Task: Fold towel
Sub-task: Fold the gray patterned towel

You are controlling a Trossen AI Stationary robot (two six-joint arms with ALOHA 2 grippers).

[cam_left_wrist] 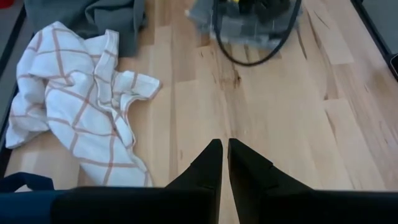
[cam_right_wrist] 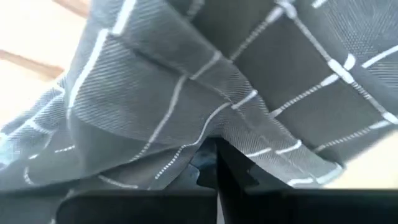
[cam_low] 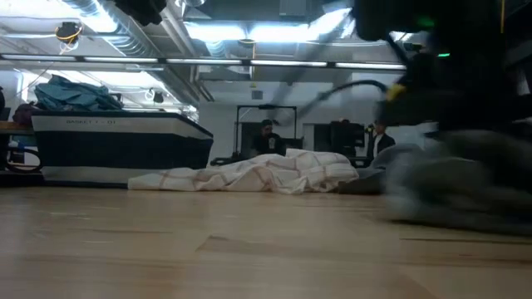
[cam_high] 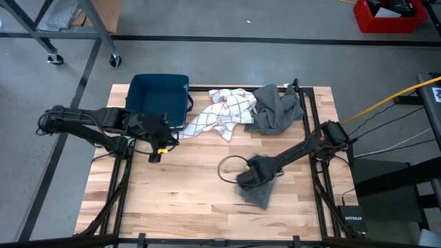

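Left claw (cam_high: 160, 146): fingers together, empty, waiting beside the blue bin (cam_high: 157, 98).
Grey checked towel (cam_high: 256, 187): bunched on the surface front centre, right claw (cam_high: 249, 176) clamped on its fold.
Handling: seems soft, light, limp; better held at a corner or hem.
Writing: bin label too blurred to read.
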